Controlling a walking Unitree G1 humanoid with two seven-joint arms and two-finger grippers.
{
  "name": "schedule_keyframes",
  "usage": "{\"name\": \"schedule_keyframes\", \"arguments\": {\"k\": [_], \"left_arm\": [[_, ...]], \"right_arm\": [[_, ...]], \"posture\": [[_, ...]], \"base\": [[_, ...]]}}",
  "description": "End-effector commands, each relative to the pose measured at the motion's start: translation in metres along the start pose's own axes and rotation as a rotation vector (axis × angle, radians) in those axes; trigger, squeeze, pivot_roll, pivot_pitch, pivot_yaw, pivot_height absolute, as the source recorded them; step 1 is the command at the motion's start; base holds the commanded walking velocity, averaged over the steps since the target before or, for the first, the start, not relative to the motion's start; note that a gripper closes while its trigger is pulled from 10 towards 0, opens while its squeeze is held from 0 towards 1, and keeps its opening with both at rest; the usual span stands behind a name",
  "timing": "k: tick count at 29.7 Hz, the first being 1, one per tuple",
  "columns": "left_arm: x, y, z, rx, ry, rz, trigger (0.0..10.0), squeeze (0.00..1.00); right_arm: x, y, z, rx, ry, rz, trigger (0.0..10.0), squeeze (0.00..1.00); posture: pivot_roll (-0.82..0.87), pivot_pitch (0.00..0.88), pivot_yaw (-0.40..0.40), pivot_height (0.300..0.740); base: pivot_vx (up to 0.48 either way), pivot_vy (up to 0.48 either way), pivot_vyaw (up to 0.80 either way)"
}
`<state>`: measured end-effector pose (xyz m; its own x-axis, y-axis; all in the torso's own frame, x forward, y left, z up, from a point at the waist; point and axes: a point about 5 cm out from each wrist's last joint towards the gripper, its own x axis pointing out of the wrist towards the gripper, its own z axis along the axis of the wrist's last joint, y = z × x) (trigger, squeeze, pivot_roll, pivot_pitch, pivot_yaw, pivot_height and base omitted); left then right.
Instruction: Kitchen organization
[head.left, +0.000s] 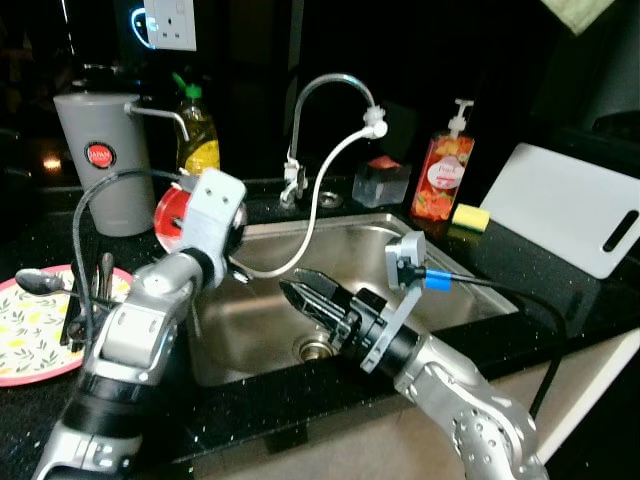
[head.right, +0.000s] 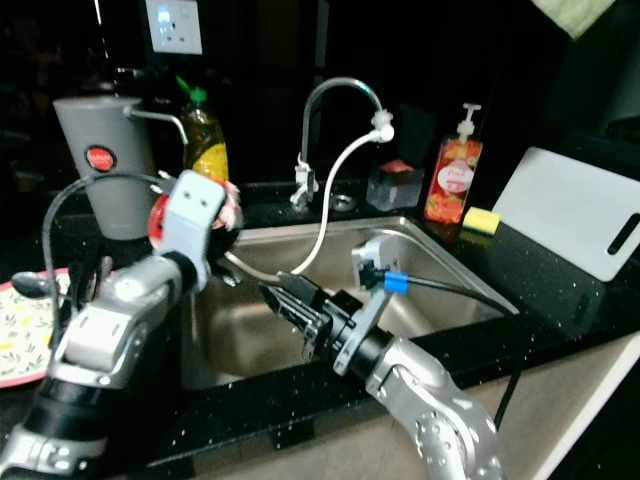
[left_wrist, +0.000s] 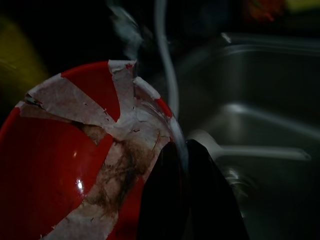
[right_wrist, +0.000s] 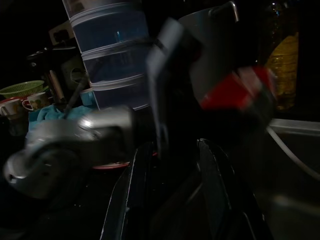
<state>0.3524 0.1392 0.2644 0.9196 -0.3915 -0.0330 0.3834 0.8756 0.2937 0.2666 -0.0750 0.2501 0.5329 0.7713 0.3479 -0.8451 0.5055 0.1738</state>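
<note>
The left gripper (left_wrist: 182, 195) pinches the red bowl's (left_wrist: 60, 165) rim beside the sink (head.left: 440, 290) — the right gripper (head.left: 300, 293), slightly spread, hovers over it.

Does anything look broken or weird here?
Yes. The red bowl pinched at its rim by the left hand, beside the sink, is patched with strips of whitish tape with a dark smudge on them, as if it had cracked. A white hose also dangles loosely from the faucet.
</note>
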Motion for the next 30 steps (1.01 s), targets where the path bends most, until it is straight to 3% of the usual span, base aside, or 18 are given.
{"name": "schedule_keyframes", "arguments": {"k": [1, 6, 12, 13, 14, 15, 20, 21, 25, 26, 28, 29, 30], "left_arm": [[0.008, -0.015, -0.008, -0.043, 0.043, -0.117, 10.0, 0.0], [0.016, -0.038, -0.024, -0.062, 0.075, -0.246, 10.0, 0.0], [0.017, -0.042, -0.044, -0.022, 0.159, -0.218, 10.0, 0.0], [0.016, -0.042, -0.046, -0.025, 0.162, -0.22, 10.0, 0.38], [0.016, -0.042, -0.046, -0.025, 0.162, -0.22, 10.0, 0.38], [0.016, -0.042, -0.047, -0.045, 0.161, -0.232, 10.0, 1.0], [0.016, -0.039, -0.043, -0.059, 0.128, -0.214, 10.0, 1.0], [0.016, -0.033, -0.033, -0.046, 0.058, -0.17, 10.0, 0.0], [0.006, -0.011, 0.011, -0.06, -0.242, 0.02, 10.0, 0.0], [0.006, -0.011, 0.011, -0.06, -0.242, 0.02, 10.0, 0.0], [-0.002, 0.005, 0.024, -0.071, -0.302, 0.152, 10.0, 0.0], [-0.006, 0.016, 0.025, -0.048, -0.271, 0.238, 10.0, 0.0], [-0.006, 0.016, 0.025, -0.048, -0.271, 0.238, 10.0, 0.0]], "right_arm": [[-0.002, 0.003, -0.001, 0.008, 0.004, 0.003, 10.0, 0.0], [-0.002, 0.002, 0.0, 0.006, 0.002, -0.002, 10.0, 0.0], [-0.002, 0.001, 0.001, 0.005, 0.001, -0.001, 10.0, 0.0], [-0.002, 0.001, 0.001, 0.005, 0.002, 0.0, 10.0, 0.0], [-0.002, 0.001, 0.001, 0.005, 0.002, 0.0, 10.0, 0.0], [-0.002, 0.002, 0.001, 0.007, 0.002, 0.003, 10.0, 0.0], [-0.001, 0.002, 0.001, 0.008, 0.001, 0.004, 10.0, 0.0], [-0.001, 0.002, 0.001, 0.007, 0.0, 0.004, 10.0, 0.0], [-0.001, 0.001, 0.001, 0.006, -0.001, 0.003, 10.0, 0.0], [-0.001, 0.001, 0.001, 0.006, -0.001, 0.003, 10.0, 0.0], [-0.001, 0.001, 0.001, 0.006, -0.002, 0.002, 10.0, 0.0], [-0.001, 0.001, 0.001, 0.005, -0.002, 0.003, 10.0, 0.0], [-0.001, 0.001, 0.001, 0.005, -0.002, 0.003, 10.0, 0.0]], "posture": [[-0.07, 0.0, -0.07, 0.74], [-0.08, 0.0, -0.07, 0.74], [-0.07, 0.0, -0.077, 0.74], [-0.07, 0.0, -0.077, 0.74], [-0.07, 0.0, -0.077, 0.74], [-0.07, 0.0, -0.077, 0.74], [-0.07, 0.0, -0.077, 0.74], [-0.07, 0.0, -0.077, 0.74], [-0.07, 0.0, -0.076, 0.74], [-0.07, 0.0, -0.076, 0.74], [-0.07, 0.0, -0.074, 0.74], [-0.07, 0.0, -0.074, 0.74], [-0.07, 0.0, -0.074, 0.74]], "base": [[0.0, 0.0, 0.0], [0.0, 0.0, 0.0], [0.0, 0.0, 0.0], [0.0, 0.0, 0.0], [0.0, 0.0, 0.0], [0.0, 0.0, 0.0], [0.0, 0.0, 0.0], [0.0, 0.0, 0.0], [0.0, 0.0, 0.0], [0.0, 0.0, 0.0], [0.0, 0.0, 0.0], [0.0, 0.0, 0.0], [0.0, 0.0, 0.0]]}}
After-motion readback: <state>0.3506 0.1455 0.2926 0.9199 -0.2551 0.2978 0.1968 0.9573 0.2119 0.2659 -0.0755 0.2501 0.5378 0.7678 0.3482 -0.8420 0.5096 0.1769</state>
